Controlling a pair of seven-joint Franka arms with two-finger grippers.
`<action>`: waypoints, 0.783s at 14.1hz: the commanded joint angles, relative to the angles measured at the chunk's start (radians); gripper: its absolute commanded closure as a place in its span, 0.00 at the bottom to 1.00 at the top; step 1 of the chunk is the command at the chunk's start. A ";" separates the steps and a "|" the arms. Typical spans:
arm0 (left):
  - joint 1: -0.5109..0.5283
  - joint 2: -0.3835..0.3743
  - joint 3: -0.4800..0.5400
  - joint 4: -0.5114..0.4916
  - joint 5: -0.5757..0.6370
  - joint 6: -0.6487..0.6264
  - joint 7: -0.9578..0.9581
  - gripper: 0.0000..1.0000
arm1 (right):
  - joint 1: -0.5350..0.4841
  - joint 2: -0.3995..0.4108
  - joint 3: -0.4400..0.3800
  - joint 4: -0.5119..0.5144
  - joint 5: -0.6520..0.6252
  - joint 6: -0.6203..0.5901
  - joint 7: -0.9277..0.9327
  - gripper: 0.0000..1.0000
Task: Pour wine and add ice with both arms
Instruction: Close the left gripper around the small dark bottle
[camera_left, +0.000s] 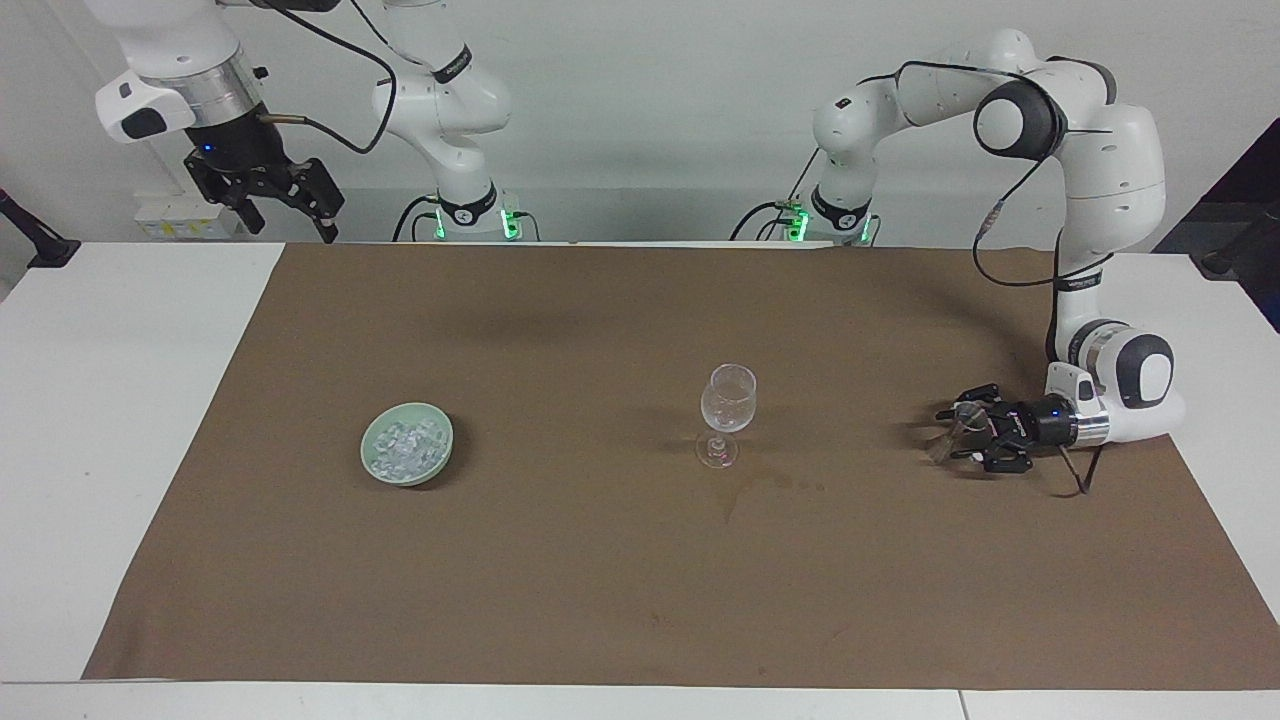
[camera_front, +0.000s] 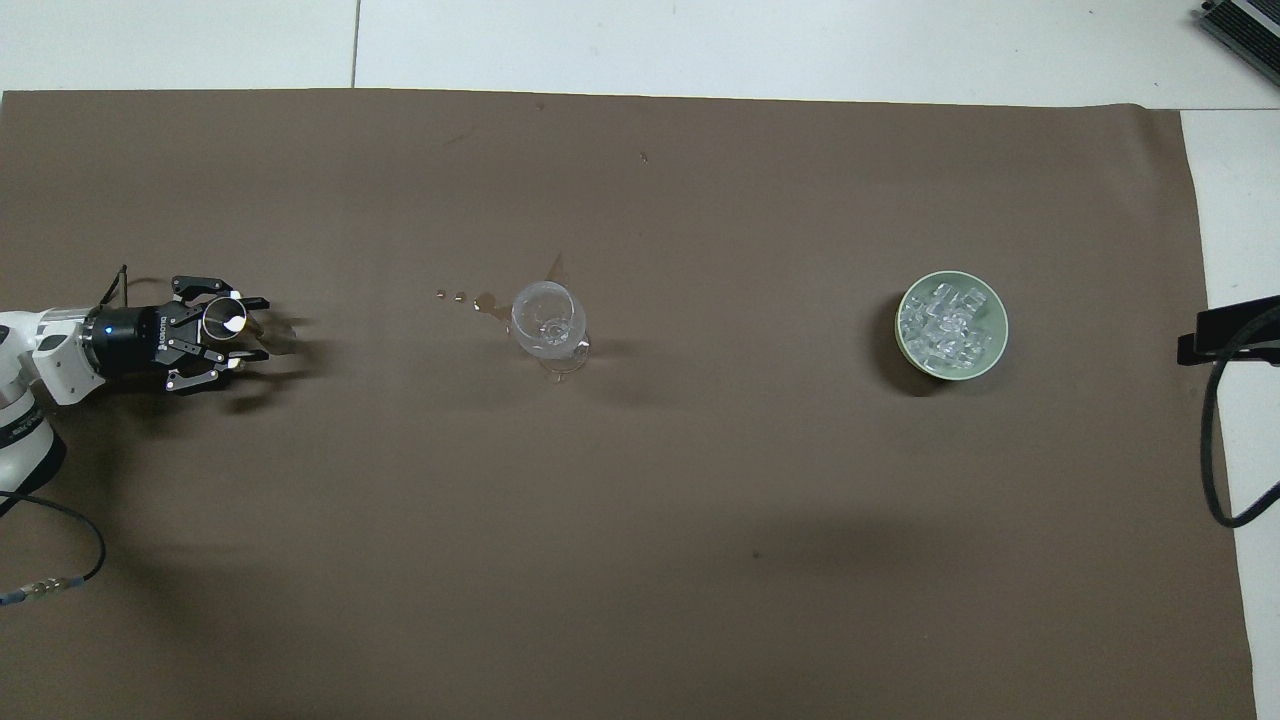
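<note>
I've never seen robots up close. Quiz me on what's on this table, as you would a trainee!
1. True or false: the ice lies heaped in the bowl.
2. What stands on the brown mat between the bowl and the measuring cup? A) a bottle B) a glass C) a spoon
3. Fill in: the left gripper is low at the measuring cup, while the right gripper hangs raised over its own end of the table with its fingers ____.

Key: 1 true; 2 B; 3 open.
</note>
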 joint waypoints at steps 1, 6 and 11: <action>0.009 0.007 0.000 -0.010 -0.022 -0.022 0.020 0.43 | -0.014 -0.025 0.008 -0.030 0.028 0.014 -0.013 0.00; 0.009 0.007 0.000 -0.010 -0.020 -0.023 0.020 0.54 | -0.014 -0.025 0.006 -0.030 0.028 0.014 -0.013 0.00; 0.011 0.007 0.002 -0.012 -0.020 -0.034 0.022 0.71 | -0.014 -0.025 0.006 -0.030 0.028 0.014 -0.013 0.00</action>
